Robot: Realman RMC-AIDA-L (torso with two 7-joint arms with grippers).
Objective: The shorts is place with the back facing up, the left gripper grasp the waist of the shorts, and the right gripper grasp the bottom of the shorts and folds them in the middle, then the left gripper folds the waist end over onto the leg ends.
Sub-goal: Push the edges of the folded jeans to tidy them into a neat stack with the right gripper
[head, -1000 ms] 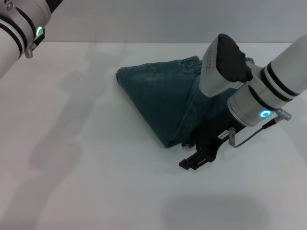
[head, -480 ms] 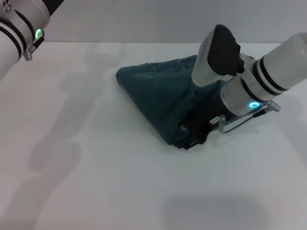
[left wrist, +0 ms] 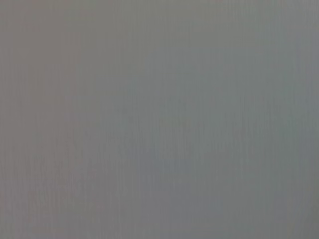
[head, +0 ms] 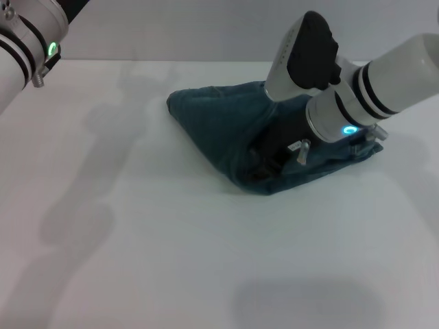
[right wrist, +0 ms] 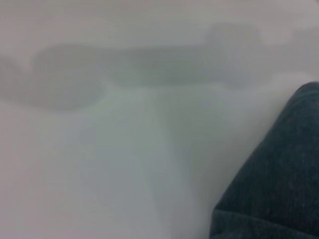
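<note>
The white table (head: 137, 260) fills nearly the whole head view, with a pale wall band along the top edge and soft grey shadows lying across its left half and lower right. In the upper left corner only the green-lit end of the left arm (head: 27, 38) shows, raised well clear of the cloth; the left claw itself is out of frame, and the left wrist view gives nothing but flat grey.

Right of centre in the upper half lie the shorts (head: 212, 133), a blue-green denim heap bunched into a rough wedge, its point toward the upper left and a lower flap spreading toward the right edge. Pockets, waistband and hems cannot be made out.

The right claw (head: 264, 161) presses down into the denim near the wedge's lower edge, its black fingers half buried in the folds, so whether they are apart or clamped on the cloth cannot be told. The blue-lit right arm (head: 384, 82) slopes in from the upper right corner.

In the right wrist view, dark denim fills the lower right corner against bare table.

Bare table surrounds the shorts on the left and below.
</note>
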